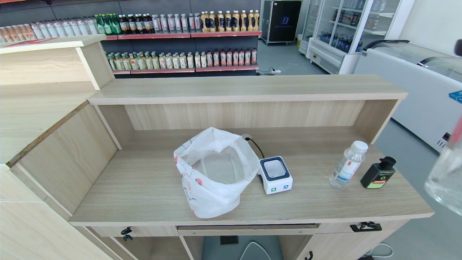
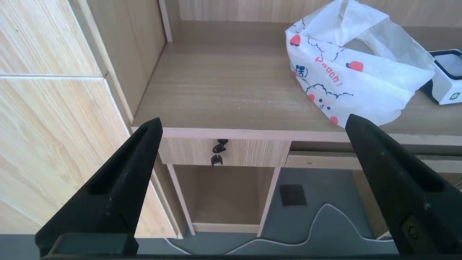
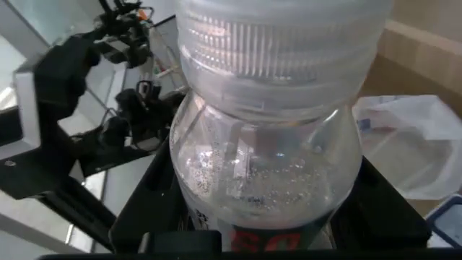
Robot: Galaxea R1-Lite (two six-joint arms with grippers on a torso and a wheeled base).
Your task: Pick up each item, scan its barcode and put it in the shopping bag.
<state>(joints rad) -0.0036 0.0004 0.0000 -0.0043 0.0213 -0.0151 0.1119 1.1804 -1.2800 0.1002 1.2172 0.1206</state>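
I have the wooden table (image 1: 144, 187) spread across my view, and the white shopping bag (image 1: 205, 198) stands open near its middle, mouth up. My left pincer (image 2: 253, 191) hangs off the table's near left corner, its fingers spread wide with nothing between them. My right pincer (image 3: 267, 231) is clamped around a clear bottle (image 1: 445, 180), held up beyond the table's right end, well apart from the bag. A water bottle (image 1: 347, 166) with a white cap stands upright on the right part of the table. The small white scanner (image 1: 275, 175) sits just right of the bag, window up. A black pump bottle (image 1: 378, 174) stands just right of the water bottle, not touching it.
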